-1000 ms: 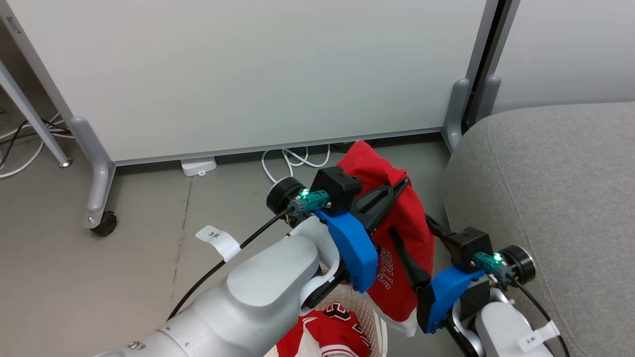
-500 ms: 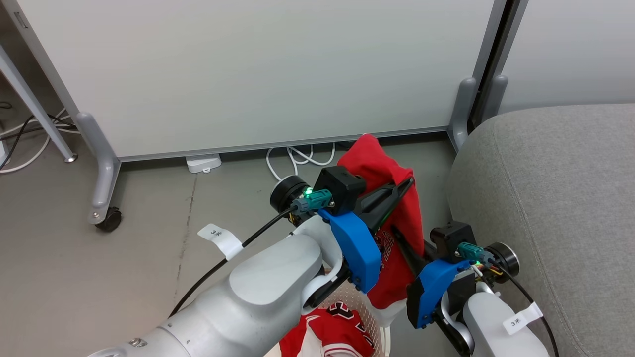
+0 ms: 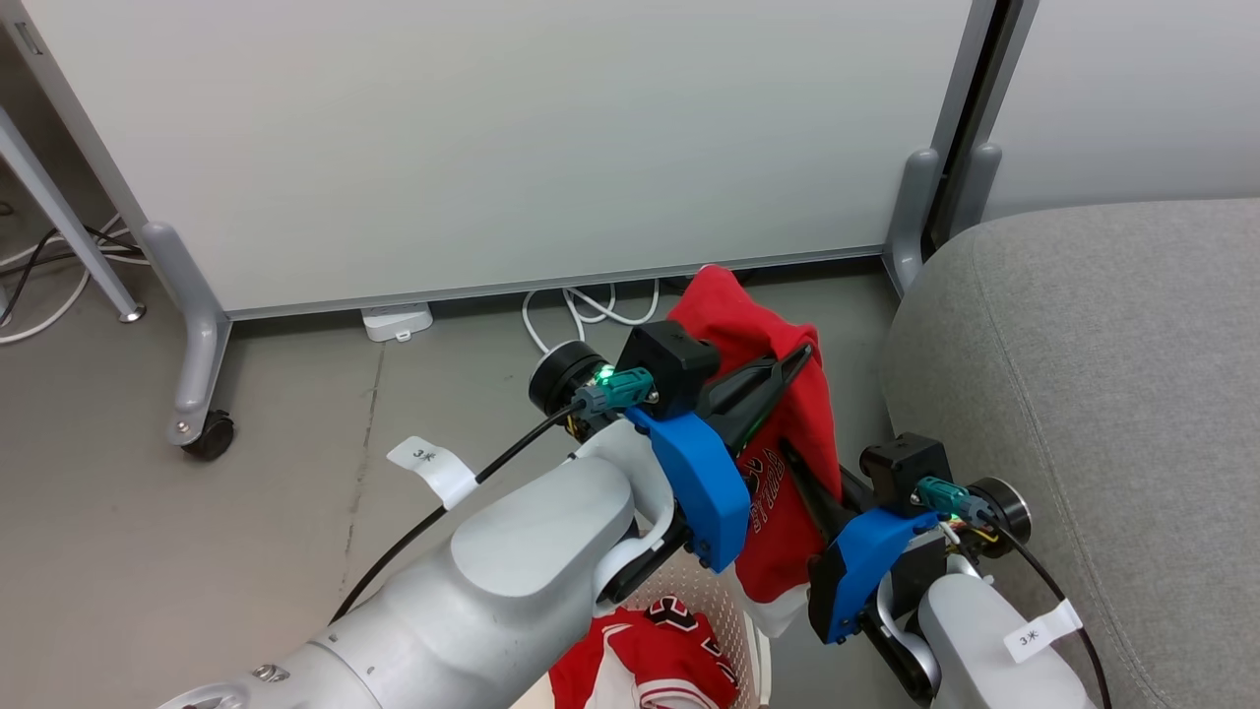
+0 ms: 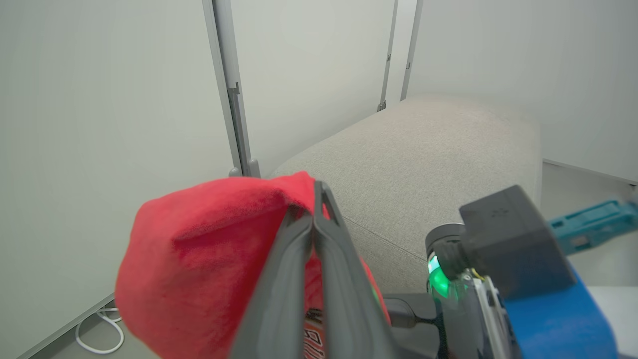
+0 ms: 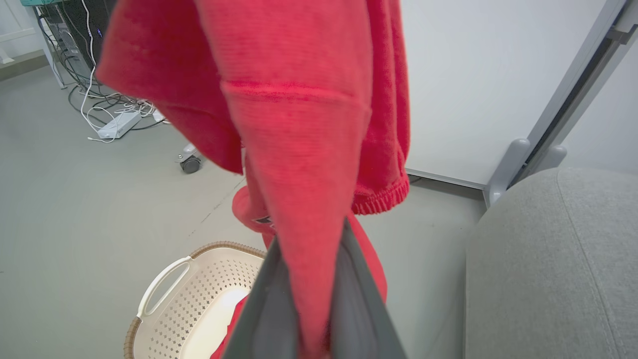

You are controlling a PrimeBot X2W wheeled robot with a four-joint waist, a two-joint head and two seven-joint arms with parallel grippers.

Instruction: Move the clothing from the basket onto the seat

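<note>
The left gripper (image 3: 799, 358) and the right gripper (image 5: 311, 237) both pinch 1 red garment (image 3: 738, 315) hanging above the basket (image 5: 164, 279), with the seat (image 3: 1083, 345) beside that basket. Its loose hem could snag on the basket rim during the swing.

A white left tag (image 3: 425, 456) beside the left arm (image 3: 532, 551), near left, reads "3" followed by a star-like character. The right tag (image 3: 1031, 638) on the right arm (image 3: 984, 660), near right, carries the same mark. The hanging red garment (image 3: 738, 310) bears dark block lettering (image 3: 760, 484) running sideways, partly hidden and not readable whole; a second garment (image 3: 630, 660) in the basket (image 5: 199, 294) shows a cut-off black-and-white numeral (image 3: 679, 615).
</note>
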